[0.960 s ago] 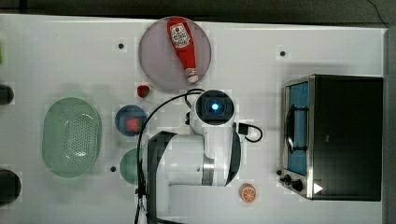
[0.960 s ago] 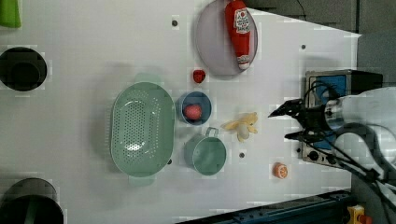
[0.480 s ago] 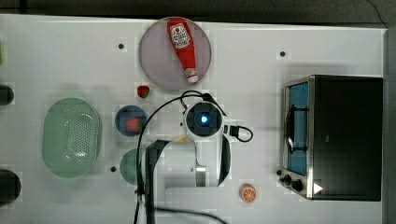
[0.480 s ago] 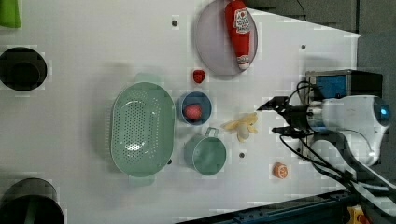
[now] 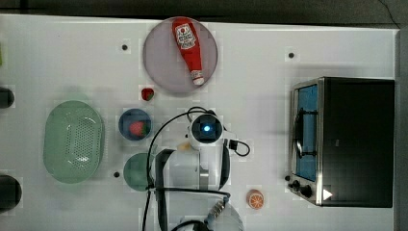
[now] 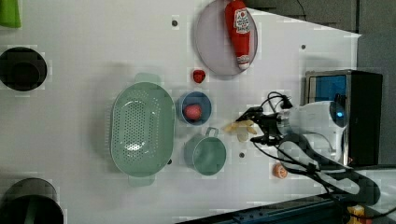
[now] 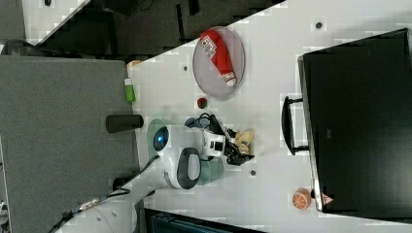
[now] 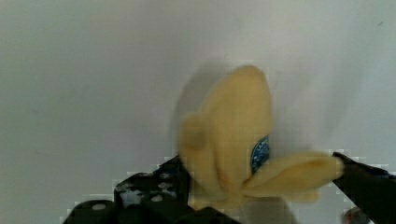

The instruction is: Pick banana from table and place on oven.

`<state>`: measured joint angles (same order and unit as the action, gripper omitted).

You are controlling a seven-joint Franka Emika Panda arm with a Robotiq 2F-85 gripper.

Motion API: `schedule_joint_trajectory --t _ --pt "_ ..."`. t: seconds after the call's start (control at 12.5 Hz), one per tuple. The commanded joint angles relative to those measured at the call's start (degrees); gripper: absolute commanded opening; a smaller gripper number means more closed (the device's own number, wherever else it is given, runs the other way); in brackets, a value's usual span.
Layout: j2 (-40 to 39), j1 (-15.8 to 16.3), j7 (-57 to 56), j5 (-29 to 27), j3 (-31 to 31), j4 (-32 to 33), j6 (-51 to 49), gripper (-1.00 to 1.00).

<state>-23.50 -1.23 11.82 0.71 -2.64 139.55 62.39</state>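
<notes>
We've got the big white table (image 5: 269, 38) with a few dark holes, and dark floor past its far edge in the top view. The oven (image 5: 356, 142) sits at the top view's right edge, black top bare, glass door facing the middle of the table. There's open white surface between the arm and the oven, with just an orange slice (image 5: 255, 198) near the front edge.

The top view's left half is more crowded: a green colander (image 5: 72, 142), a blue bowl (image 5: 135, 124) with something red inside, a teal pot (image 6: 205, 153), a strawberry (image 5: 147, 94), and a grey plate (image 5: 161, 72) carrying a ketchup bottle (image 5: 188, 48).

The banana (image 6: 240, 129) lies on the table just beside the teal pot, on the left view's right of it. The gripper (image 6: 254, 126) is right at it: in the wrist view the banana (image 8: 233, 149) sits between the dark fingers (image 8: 149, 186), which stand apart on either side of it. They're not actually pressing on it yet.
</notes>
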Motion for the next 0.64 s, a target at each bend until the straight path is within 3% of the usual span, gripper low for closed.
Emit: schedule_joint_trajectory --t 0.08,0.4,0.48,0.64 --pt "2.89 0.34 2.18 -0.02 -0.9 -1.78 1.59 0.43" --pt "2.98 0.36 2.18 -0.02 -0.91 -1.76 1.66 -0.49" --pt "3.42 0.36 2.18 -0.02 -0.9 -1.85 1.66 -0.61" --pt "6.18 0.36 2.18 -0.02 -1.22 -2.05 1.26 -0.61"
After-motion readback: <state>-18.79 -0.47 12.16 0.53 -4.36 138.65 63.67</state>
